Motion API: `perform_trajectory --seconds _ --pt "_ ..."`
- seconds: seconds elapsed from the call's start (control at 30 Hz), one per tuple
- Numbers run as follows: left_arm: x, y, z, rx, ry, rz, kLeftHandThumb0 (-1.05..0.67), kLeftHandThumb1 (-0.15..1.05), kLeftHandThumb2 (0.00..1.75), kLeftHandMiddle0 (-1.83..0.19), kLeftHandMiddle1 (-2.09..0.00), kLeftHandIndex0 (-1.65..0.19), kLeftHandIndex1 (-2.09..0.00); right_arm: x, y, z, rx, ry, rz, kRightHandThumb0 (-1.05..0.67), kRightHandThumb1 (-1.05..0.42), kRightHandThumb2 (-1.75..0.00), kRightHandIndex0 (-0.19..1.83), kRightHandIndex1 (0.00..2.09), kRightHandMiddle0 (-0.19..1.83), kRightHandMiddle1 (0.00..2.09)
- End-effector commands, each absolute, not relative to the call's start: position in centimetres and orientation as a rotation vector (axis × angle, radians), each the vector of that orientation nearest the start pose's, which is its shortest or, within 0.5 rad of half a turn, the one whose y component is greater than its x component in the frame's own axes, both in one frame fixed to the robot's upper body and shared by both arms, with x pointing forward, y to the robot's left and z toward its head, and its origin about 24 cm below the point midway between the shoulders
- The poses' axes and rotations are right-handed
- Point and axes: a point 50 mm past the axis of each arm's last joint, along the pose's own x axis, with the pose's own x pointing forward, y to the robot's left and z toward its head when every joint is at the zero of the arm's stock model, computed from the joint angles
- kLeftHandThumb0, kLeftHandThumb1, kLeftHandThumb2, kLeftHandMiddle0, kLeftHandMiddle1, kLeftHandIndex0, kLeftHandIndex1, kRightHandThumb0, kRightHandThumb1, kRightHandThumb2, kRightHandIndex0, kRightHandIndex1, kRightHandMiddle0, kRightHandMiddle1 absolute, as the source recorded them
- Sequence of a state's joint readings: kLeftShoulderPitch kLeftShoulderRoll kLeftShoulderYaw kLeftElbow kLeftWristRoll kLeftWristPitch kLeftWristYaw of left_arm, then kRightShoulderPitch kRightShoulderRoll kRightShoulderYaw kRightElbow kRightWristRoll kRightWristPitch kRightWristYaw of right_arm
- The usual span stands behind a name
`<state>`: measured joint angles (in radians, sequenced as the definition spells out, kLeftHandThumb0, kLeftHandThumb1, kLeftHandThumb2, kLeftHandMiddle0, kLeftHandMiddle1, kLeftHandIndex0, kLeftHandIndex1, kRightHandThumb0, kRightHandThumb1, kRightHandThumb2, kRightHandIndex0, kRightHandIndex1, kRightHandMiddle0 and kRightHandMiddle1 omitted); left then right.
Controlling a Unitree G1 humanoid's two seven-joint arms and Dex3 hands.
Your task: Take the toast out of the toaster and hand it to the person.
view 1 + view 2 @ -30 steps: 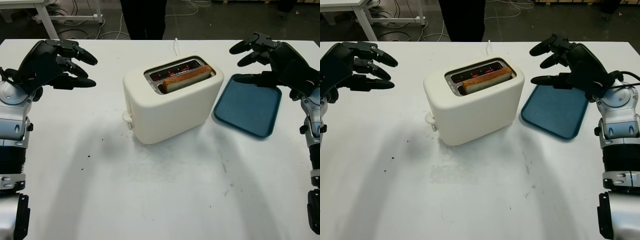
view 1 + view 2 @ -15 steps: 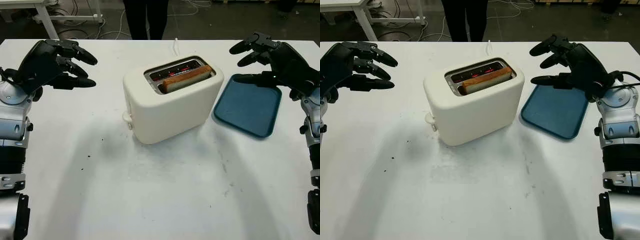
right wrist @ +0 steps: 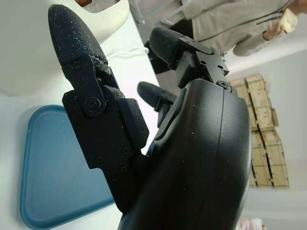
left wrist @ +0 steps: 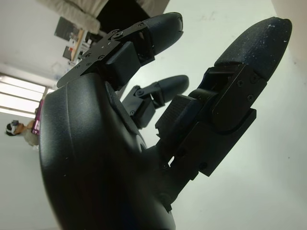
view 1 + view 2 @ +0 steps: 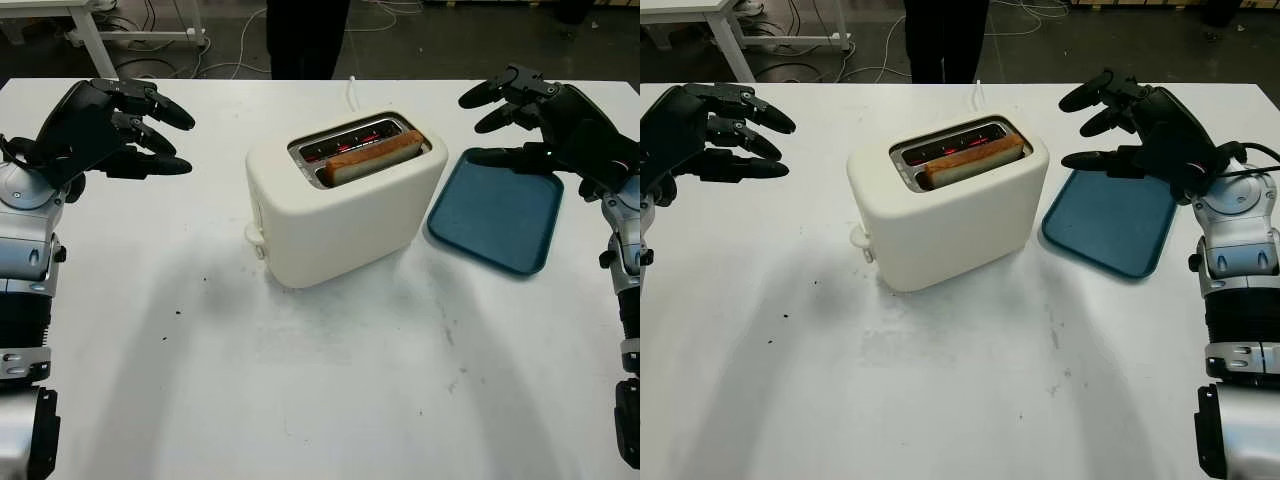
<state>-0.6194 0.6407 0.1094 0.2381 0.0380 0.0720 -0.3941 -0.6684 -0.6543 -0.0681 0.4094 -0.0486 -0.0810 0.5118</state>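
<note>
A cream toaster (image 5: 340, 205) stands in the middle of the white table (image 5: 320, 380). One slice of brown toast (image 5: 372, 157) sticks up from its nearer slot. My left hand (image 5: 145, 135) hovers open above the table's far left, well clear of the toaster. My right hand (image 5: 505, 120) hovers open at the far right, over the upper edge of a blue tray (image 5: 495, 212). A person in dark trousers (image 5: 308, 38) stands behind the table's far edge, and a light jacket (image 3: 230, 24) appears in the right wrist view.
The blue tray lies flat just right of the toaster. The toaster's white cord (image 5: 352, 90) runs off the far edge. Table legs and cables (image 5: 130, 40) sit on the floor behind. Bare table stretches in front of the toaster.
Both hands and the toaster have stayed still. The person behind the table has shifted a little to the right.
</note>
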Motion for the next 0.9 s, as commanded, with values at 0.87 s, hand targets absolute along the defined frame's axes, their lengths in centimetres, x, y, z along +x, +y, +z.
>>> perform_trajectory --seconds 0.87 --pt "33.89 25.5 21.77 0.631 -0.25 -0.156 -1.05 0.56 0.0 -0.81 -0.87 -0.84 -0.67 34.94 -24.98 20.99 -0.718 -0.242 0.293 -0.9 -0.84 0.0 0.08 1.31 0.16 1.02"
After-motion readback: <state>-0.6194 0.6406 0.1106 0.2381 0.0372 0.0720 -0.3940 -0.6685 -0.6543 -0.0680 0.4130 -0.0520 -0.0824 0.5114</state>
